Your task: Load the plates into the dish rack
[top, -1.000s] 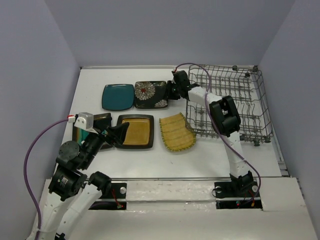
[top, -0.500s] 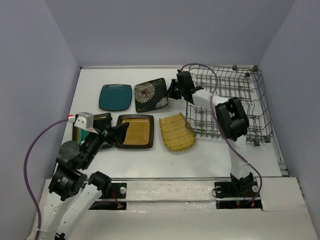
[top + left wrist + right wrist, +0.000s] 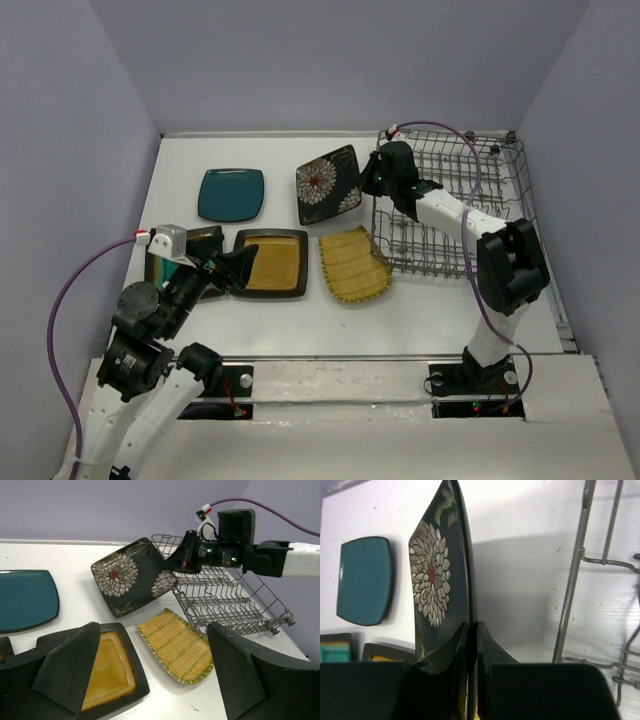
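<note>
My right gripper (image 3: 367, 182) is shut on the rim of the black plate with the white flower (image 3: 327, 184), holding it tilted above the table just left of the grey wire dish rack (image 3: 470, 215); the plate also shows in the right wrist view (image 3: 436, 575) and the left wrist view (image 3: 130, 576). The plain teal plate (image 3: 231, 194), the dark-rimmed mustard plate (image 3: 272, 263) and the yellow ribbed plate (image 3: 352, 263) lie flat. My left gripper (image 3: 232, 268) is open and empty over the mustard plate's left edge. The dark-rimmed teal plate (image 3: 163, 272) is mostly hidden under it.
The rack (image 3: 225, 597) holds no plates. The white table (image 3: 420, 310) ends at grey walls at the back and both sides. A purple cable (image 3: 70, 300) loops beside the left arm.
My right gripper has lifted the flower plate off the table and carried it right, toward the rack, tilting it. The left arm has not moved.
</note>
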Available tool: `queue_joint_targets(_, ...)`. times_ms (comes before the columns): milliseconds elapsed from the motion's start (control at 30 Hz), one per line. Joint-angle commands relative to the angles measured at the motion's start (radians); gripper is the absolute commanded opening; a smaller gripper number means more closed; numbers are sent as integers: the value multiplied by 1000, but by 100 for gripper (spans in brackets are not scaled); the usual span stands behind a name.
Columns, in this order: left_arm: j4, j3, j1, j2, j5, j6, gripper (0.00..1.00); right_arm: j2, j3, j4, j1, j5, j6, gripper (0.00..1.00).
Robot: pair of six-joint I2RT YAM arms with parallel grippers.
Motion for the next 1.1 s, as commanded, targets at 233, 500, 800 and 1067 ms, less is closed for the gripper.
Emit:
queue_joint_targets(233,40,-7,-20,-32,0,-3,99,-383,-93,172,-241,21,63,7)
queue_joint_targets(500,34,-7,-82,-93,-18,-9,99,-527,-48,-85,-489,129,-140,7)
queue_joint_targets(800,26,-6,-171,-173,-69,-12,99,-555,68,-236,-624,297,-352,7)
queue_joint_targets(1067,9,-1,-235,-223,-127,-23,99,-504,121,-253,-654,408,-602,7)
